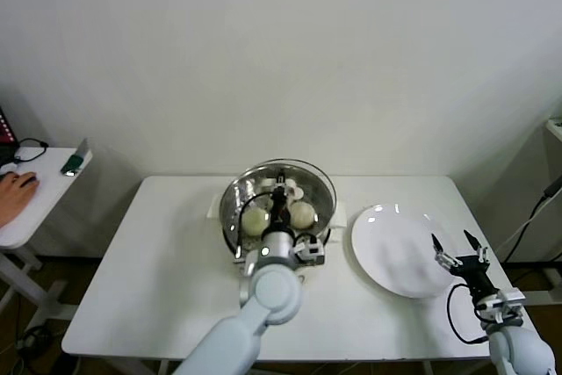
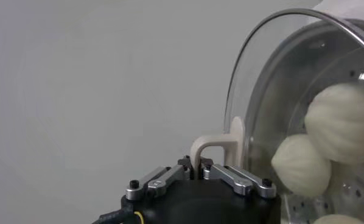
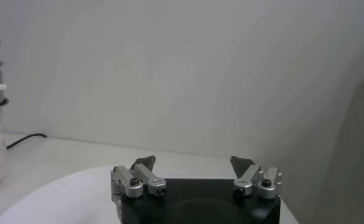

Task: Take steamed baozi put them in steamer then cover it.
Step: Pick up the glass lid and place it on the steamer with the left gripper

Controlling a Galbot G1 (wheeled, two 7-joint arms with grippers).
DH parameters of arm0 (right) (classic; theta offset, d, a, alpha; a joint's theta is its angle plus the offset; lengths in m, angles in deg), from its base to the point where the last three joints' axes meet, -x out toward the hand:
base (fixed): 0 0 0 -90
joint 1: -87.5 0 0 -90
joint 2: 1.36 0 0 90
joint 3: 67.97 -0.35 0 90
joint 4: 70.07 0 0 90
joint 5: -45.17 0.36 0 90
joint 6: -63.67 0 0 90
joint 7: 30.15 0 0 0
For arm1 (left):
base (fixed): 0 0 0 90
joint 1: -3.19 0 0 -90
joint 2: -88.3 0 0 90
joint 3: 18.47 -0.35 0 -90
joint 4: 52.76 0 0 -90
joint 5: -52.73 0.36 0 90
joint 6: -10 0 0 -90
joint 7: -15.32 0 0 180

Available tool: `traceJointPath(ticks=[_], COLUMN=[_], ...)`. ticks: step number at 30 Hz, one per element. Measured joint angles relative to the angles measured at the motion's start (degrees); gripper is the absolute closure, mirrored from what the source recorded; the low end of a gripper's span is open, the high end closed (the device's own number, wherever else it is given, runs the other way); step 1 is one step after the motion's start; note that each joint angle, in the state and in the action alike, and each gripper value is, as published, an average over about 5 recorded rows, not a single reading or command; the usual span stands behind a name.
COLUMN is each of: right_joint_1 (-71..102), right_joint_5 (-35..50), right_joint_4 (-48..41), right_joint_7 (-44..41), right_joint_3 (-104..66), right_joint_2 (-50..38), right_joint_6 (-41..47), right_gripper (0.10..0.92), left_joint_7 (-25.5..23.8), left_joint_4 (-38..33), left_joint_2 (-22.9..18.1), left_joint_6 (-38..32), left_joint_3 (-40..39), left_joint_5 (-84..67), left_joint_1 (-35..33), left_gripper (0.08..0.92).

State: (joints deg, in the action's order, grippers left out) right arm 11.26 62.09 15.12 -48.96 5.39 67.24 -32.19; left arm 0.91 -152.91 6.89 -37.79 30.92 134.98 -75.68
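The steamer (image 1: 327, 192) stands at the middle back of the table with steamed baozi (image 1: 255, 220) inside, seen through the glass cover (image 1: 235, 192) held over it. In the left wrist view the cover (image 2: 261, 79) is held over the baozi (image 2: 301, 163), and my left gripper (image 2: 198, 167) is shut on the cover's white handle (image 2: 209, 146). In the head view that left gripper (image 1: 280, 201) sits over the steamer's middle. My right gripper (image 1: 458, 252) hangs open over the near right edge of the white plate (image 1: 395, 248), with nothing between its fingers (image 3: 147, 163).
A small side table (image 1: 35, 199) at the far left carries a person's hand and small items. A cable (image 1: 527, 226) hangs at the right. Bare table surface (image 1: 158, 278) lies left of the steamer and along the front edge.
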Motion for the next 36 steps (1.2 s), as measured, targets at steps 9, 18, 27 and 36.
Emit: traceJointPath(ticks=[9,18,27,36], right_joint_1=[0.0,-0.3,-0.4,-0.5], right_joint_5=[-0.3,-0.4,-0.5,-0.7], right_joint_4=[-0.5,-0.8,-1.0,-1.0], right_joint_7=[-0.4,-0.6,-0.7,-0.9], right_joint_3=[-0.6,-0.7,-1.1,-1.3], right_joint_2=[0.2,0.3,0.5,0.8], right_joint_6=[-0.3,-0.4,-0.5,-0.4], right_gripper=[0.203,0.203,0.203,0.203], left_joint_7=[0.1,0.0,0.0,0.1], left_joint_4=[2.0,3.2,4.4,4.5], left_joint_2=[-0.5,-0.4,-0.5,-0.3], left_joint_6=[0.0,0.0,0.0,0.0], left_joint_3=[0.3,0.0,-0.2,-0.4], left_joint_5=[0.4,1.1,1.5,1.7], left_joint_1=[0.4,0.5,0.8,0.5], left_gripper=[0.848,0.848,0.848,0.848])
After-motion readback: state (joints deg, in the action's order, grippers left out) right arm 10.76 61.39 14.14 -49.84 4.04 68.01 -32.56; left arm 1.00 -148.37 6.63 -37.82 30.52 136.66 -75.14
